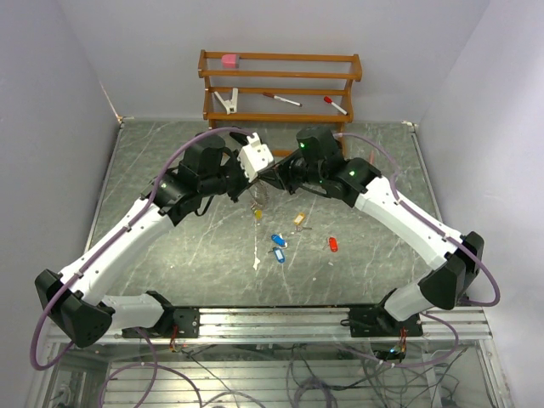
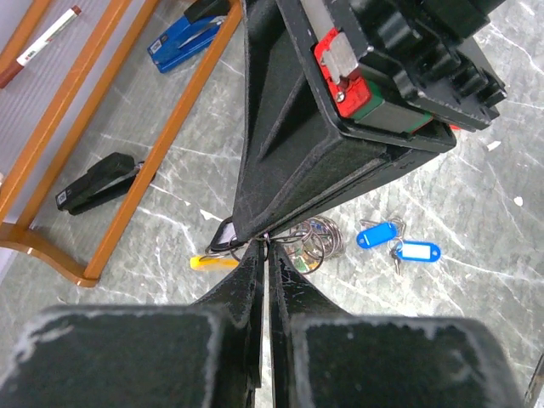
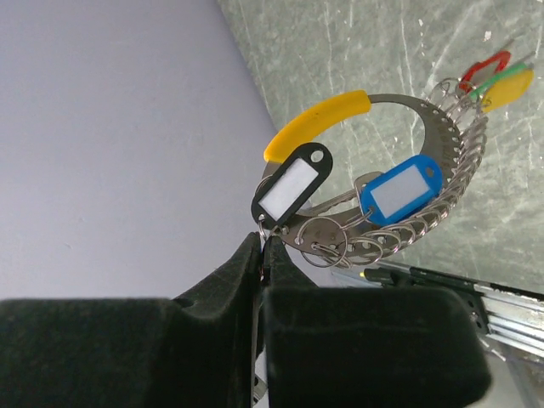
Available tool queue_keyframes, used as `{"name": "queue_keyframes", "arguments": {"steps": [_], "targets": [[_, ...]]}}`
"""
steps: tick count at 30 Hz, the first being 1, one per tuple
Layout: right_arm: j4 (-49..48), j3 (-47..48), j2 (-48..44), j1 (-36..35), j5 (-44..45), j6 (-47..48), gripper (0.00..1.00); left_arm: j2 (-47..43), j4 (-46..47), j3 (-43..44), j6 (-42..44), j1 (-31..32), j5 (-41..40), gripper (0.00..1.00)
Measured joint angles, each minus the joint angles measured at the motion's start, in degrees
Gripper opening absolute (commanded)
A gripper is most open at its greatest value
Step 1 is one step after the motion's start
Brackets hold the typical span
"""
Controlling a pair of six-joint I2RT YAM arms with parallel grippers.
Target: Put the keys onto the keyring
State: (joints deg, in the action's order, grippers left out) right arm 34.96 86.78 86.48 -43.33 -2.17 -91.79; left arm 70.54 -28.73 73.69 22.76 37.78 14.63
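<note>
above the middle of the worktop (image 1: pixel 153 255), nearer its far edge than its near one, the two arms meet tip to tip. the left tool (image 2: pixel 265 255) has its fingers pressed together on what looks like thin wire of the keyring (image 3: pixel 399 99), which hangs in the air between the tools. the right tool (image 3: pixel 262 248) is also pressed shut, pinching the loop's thin metal just beside a black-tagged key (image 3: pixel 293 183). a blue-tagged key (image 3: pixel 399 189) sits next along the loop.

the keyring looks light, stiff and a little springy, and smooth enough to twist in a pinch. the bare wire seems the best hold, clear of the yellow sleeve (image 3: pixel 316 125) and the crowd of small rings (image 3: pixel 459 144). seen from the right wrist, its long axis runs away from the tool's tips toward the worktop.

further right and toward the near edge, the loose keys (image 1: pixel 333 244), tagged tan, blue and red, lie flat on the worktop.
</note>
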Motion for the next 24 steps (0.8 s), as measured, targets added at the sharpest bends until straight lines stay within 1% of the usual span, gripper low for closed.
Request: {"name": "queue_keyframes", "arguments": {"steps": [1,6,12,18,21,24], "targets": [[-0.39,-0.31,-0.11,-0.13,0.02,0.37,0.08,0.00,-0.42,0.07,0.00,0.00,0.15,0.07],[-0.81,-0.57,-0.42,-0.31,0.09,1.99,0.23,-0.15,-2.12,0.57,-0.33,0.00,0.74,0.07],[-2.16,-0.52,-1.66,-0.22,1.25,3.34,0.29,-0.22,-5.88,0.76,-1.62,0.00,0.79,0.07],[-2.19,-0.31,-2.84,0.17,2.89,5.55,0.30,-0.24,-7.67,1.18,-2.71,0.00,0.81,0.07],[-0.87,0.31,-3.61,1.01,4.85,10.73,0.30,-0.15,-9.11,2.60,-3.15,0.00,1.05,0.07],[-0.37,0.20,-5.35,1.53,7.34,19.12,0.27,0.44,-10.91,4.90,-3.39,0.00,1.60,0.07]]}}
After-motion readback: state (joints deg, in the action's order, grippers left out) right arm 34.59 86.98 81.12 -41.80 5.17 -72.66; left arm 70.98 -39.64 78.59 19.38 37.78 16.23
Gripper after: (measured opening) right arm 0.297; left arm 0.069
